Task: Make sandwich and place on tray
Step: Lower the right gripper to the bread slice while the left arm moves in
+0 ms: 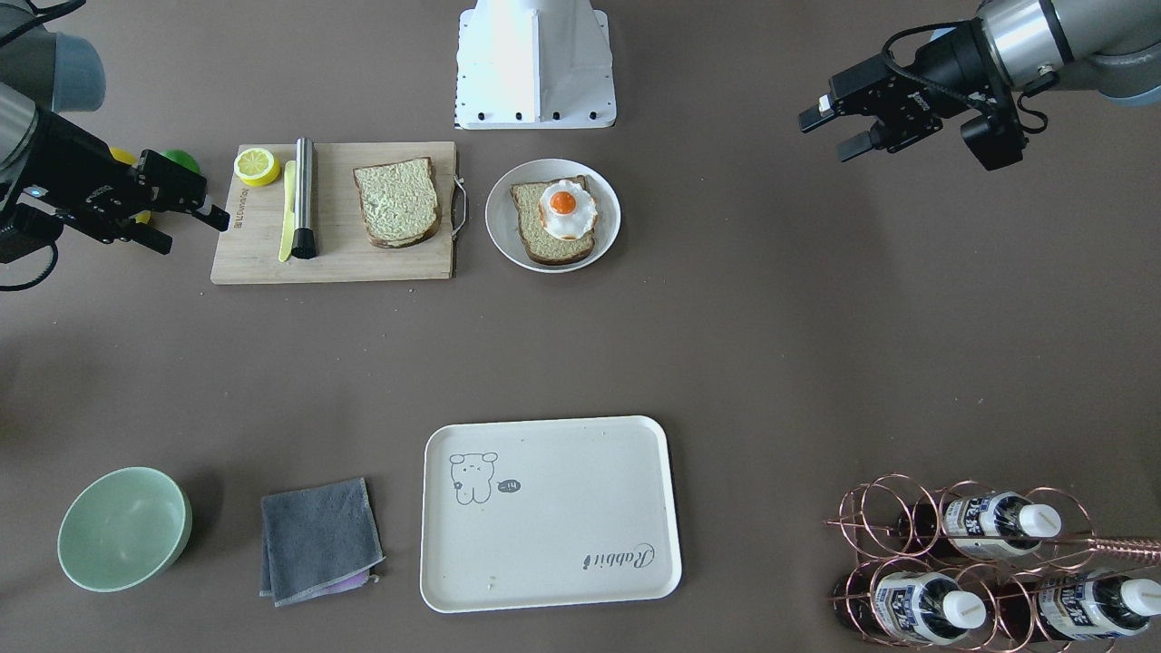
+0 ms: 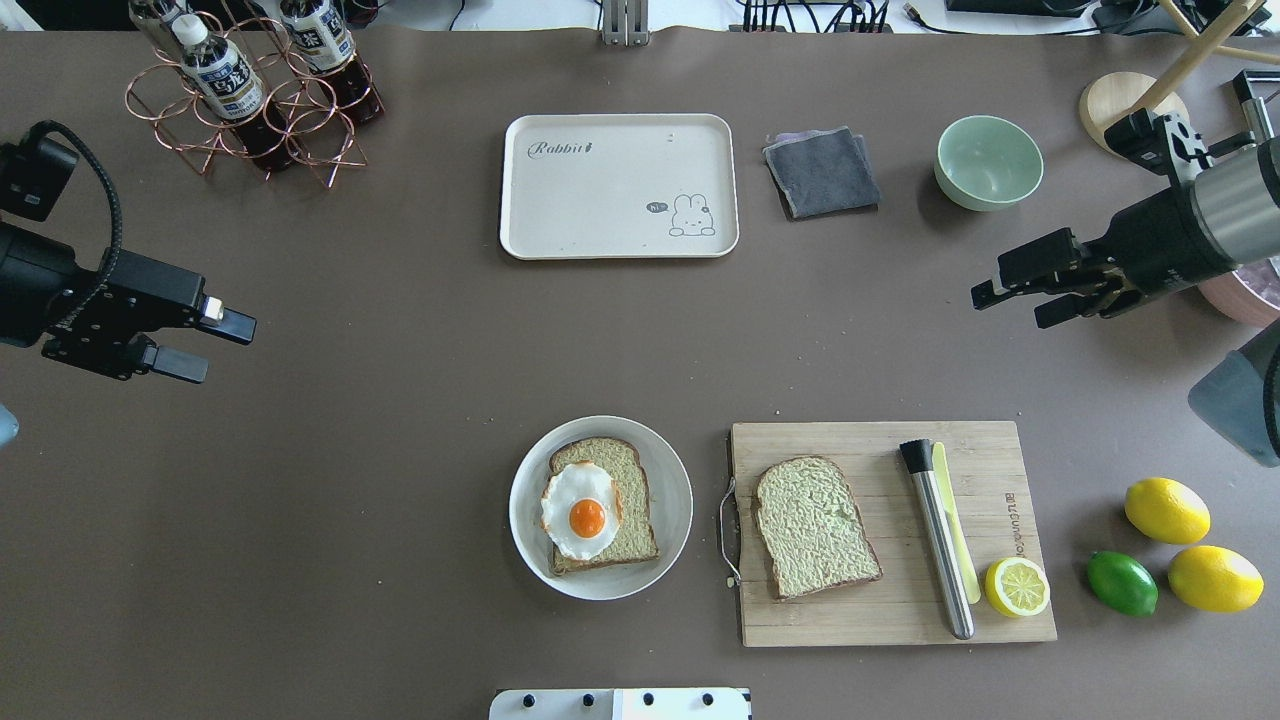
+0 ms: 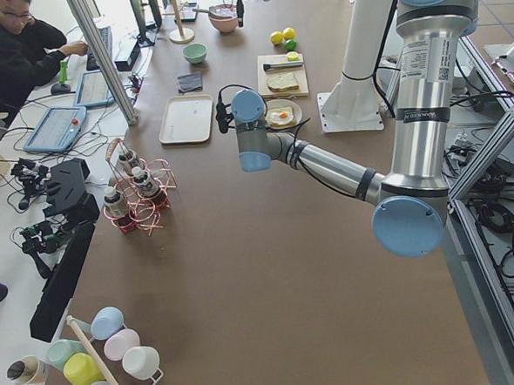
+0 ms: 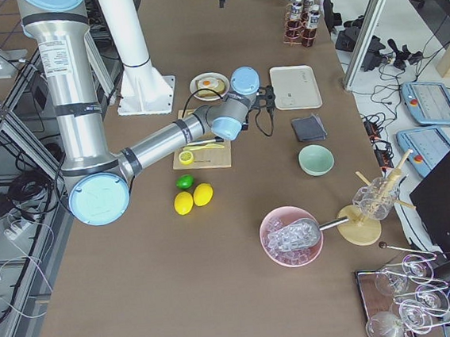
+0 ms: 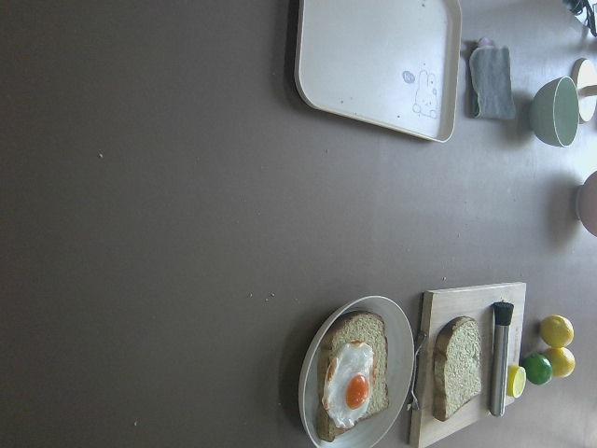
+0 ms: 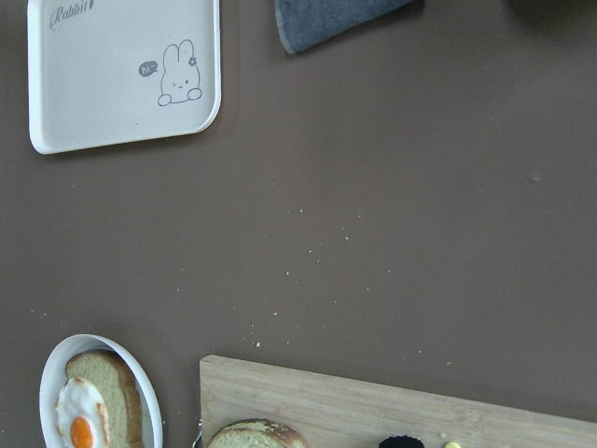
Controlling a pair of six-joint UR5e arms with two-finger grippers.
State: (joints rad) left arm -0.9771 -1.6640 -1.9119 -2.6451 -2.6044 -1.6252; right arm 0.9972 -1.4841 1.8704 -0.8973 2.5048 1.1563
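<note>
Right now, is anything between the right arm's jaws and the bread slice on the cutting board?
Nothing visible blocks it. The jaws hang open above bare table, off the cutting board. The bread slice lies uncovered; the metal muddler and lemon half lie beside it on the board, not touching it.

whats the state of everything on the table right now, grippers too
left gripper: open, empty
right gripper: open, empty
tray: empty
plate: holds bread slice topped with egg
egg: uncovered, on that slice
second bread slice: flat on the cutting board
bowl: upright, empty
cloth: folded
half lemon: cut face up
</note>
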